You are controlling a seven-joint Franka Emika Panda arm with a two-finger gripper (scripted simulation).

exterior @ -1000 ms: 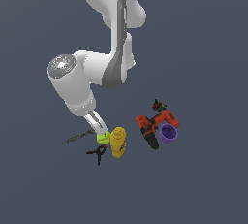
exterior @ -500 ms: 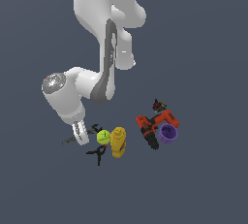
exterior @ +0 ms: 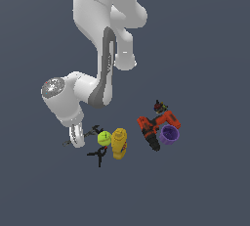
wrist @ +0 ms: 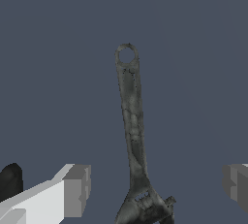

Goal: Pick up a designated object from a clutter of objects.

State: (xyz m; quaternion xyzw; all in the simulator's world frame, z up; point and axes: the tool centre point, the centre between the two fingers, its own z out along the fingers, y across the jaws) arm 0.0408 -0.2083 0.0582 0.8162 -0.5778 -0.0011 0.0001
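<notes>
The designated object is a long slim dark grey wrench (wrist: 131,121) lying flat on the floor, ring end far from the camera and black jaw end close to it. In the exterior view the wrench (exterior: 91,133) lies at the left edge of the clutter of objects, partly hidden behind my gripper (exterior: 76,139). My gripper (wrist: 157,189) stands open, low over the wrench. One finger (wrist: 77,191) is on each side of the shaft near its jaw end, and neither touches it.
To the exterior view's right of the wrench sit a lime-green ball (exterior: 103,138), a yellow bottle (exterior: 118,143) and a small black clamp (exterior: 97,155). Farther to that side lie a red-and-black drill (exterior: 154,124) and a purple cup (exterior: 169,134).
The arm has swung toward the exterior view's left and dropped lower. The gripper went from above the ball and bottle to straddling the wrench.
</notes>
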